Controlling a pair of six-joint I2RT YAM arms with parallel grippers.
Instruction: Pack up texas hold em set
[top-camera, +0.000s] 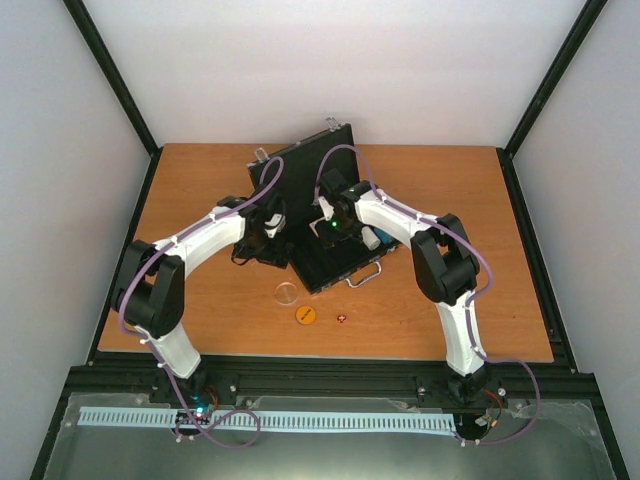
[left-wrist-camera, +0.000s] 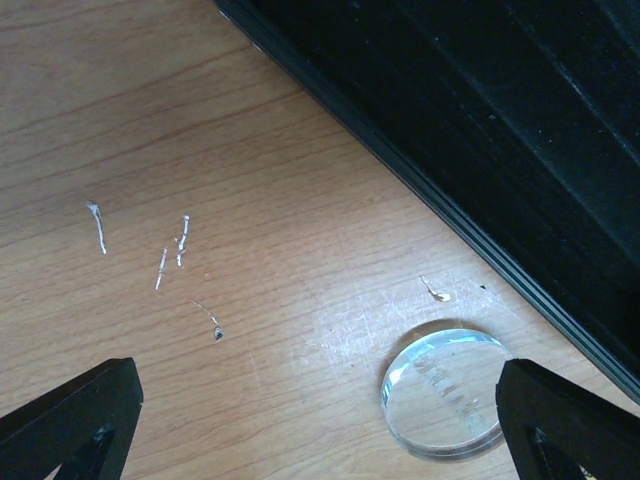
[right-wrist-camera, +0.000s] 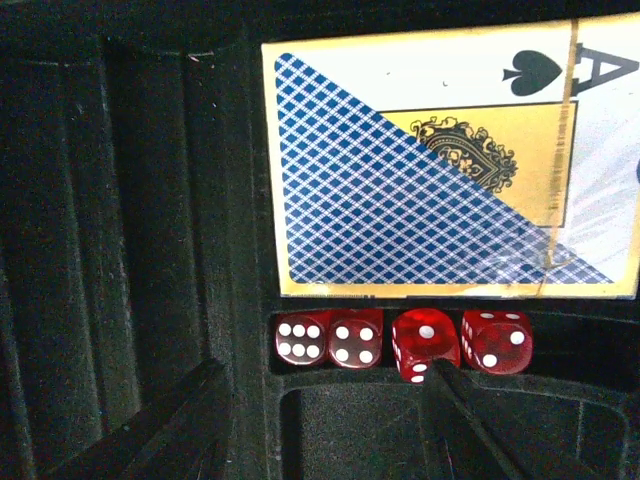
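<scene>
Left gripper (left-wrist-camera: 318, 385) spread wide above table (left-wrist-camera: 200, 150); clear disc (left-wrist-camera: 445, 400) by one finger, near briefcase (left-wrist-camera: 480, 130) edge. Right gripper (right-wrist-camera: 325, 380) half-spread, empty, over four red dice (right-wrist-camera: 425, 345) beside card box (right-wrist-camera: 420, 180).

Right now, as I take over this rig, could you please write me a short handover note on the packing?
Left hand: open, empty, over the table by the clear disc, beside the briefcase.
Right hand: open, empty, inside the open briefcase over the dice slot.
Done: card box in its compartment; four red dice in the slot beside it.
Left: clear disc, orange disc and one red die lie on the table in front of the case; pack them, then close the lid.
White and blue chips show in the case's right part.
</scene>
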